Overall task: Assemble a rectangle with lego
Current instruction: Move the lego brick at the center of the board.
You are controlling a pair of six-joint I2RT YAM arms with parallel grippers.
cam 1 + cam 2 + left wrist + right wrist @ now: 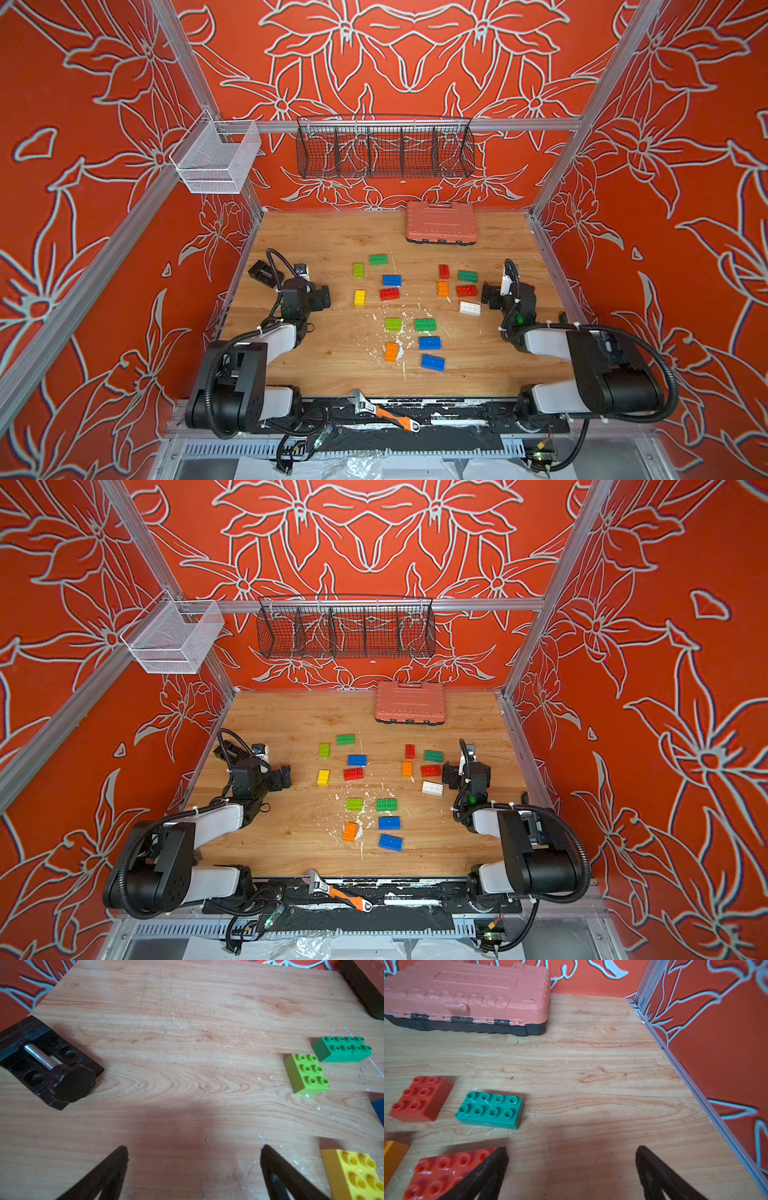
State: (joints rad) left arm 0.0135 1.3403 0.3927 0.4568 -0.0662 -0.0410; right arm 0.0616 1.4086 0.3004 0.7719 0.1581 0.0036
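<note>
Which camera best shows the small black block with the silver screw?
The left wrist view: the small black block is close, screw and knob clear. In both top views it is tiny, partly behind a cable. The right wrist view lacks it.

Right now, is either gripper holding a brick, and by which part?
Nothing held. Left gripper and right gripper are both open, nothing between the jaws.

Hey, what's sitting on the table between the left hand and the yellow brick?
Nothing. Both top views show only bare table between the left hand and the yellow brick. The left wrist view adds a few white flecks.
</note>
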